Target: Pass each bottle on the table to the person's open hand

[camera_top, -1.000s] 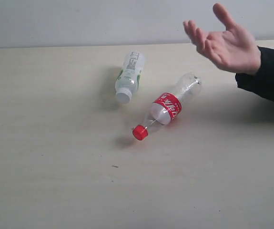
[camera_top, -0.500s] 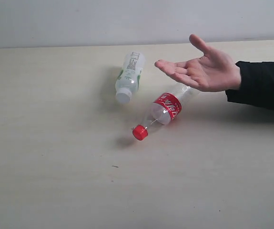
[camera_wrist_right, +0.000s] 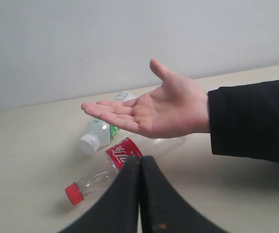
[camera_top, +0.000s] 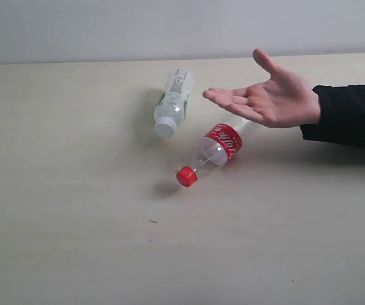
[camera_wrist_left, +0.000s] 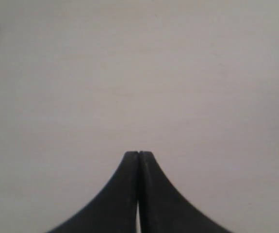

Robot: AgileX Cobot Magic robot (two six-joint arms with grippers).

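No pickup begun: bare open hand (camera_top: pixel 277 98) held palm-up, black left gripper (camera_wrist_left: pixel 138 154) and right gripper (camera_wrist_right: pixel 140 159) fingers pressed together, empty. Next: open, grasp clear red-labelled plastic bottle (camera_top: pixel 217 147)

Person's open hand (camera_top: pixel 272 97) now lowered, palm up, above the red-labelled bottle (camera_top: pixel 219 146).

Exterior: elevated, angled down across table (camera_top: pixel 55 254) toward its far edge. Right wrist: low, shares hand (camera_top: pixel 277 98), bottles (camera_top: pixel 220 145). Left wrist: close on table.
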